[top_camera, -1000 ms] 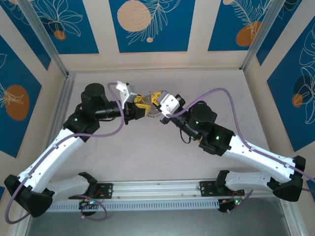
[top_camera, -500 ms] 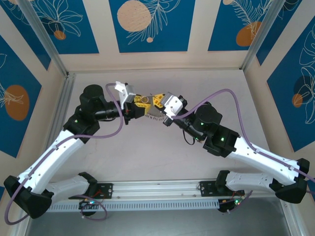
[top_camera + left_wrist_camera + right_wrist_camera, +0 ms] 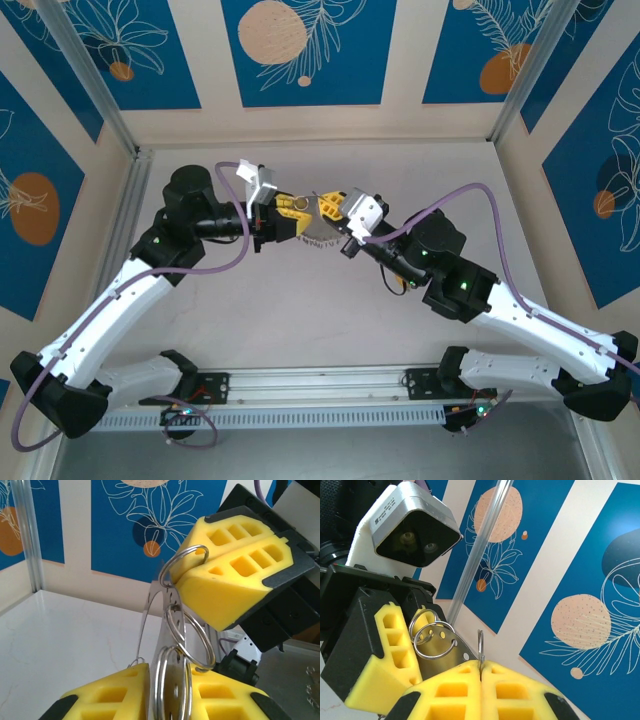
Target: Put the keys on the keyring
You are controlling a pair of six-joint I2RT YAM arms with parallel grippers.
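Arms: two. The left arm (image 3: pixel 110 300) and the right arm (image 3: pixel 545 322) reach the keyring from opposite sides.
Keyring: one silvery metal piece (image 3: pixel 310 230), held in the air above the tabletop (image 3: pixel 300 320) and clear of it.
Keyring, close views: a flat plate with a row of small holes along its curved edge (the left wrist view sees it nearly edge-on).
Split rings: three (image 3: pixel 159 690), counted in the left wrist view, hanging one above another along the plate. The right wrist view shows two of them face-on and the third edge-on.
Upper split ring: one (image 3: pixel 172 559), at the plate's top corner.
Left fingers: two yellow blocks (image 3: pixel 292 210), on the keyring's left in the top view. A narrow gap remains between them. They are closed on the lower part of the plate, and the lowest split ring stands in the same gap.
Right fingers: two yellow blocks (image 3: pixel 328 207), on the keyring's right in the top view. They are pressed fully together and pinch the upper split ring, whose wire rises edge-on from the seam between them.
Keys: a fringe of tiny silvery pieces (image 3: pixel 320 244) along the keyring's near edge, too small to count.
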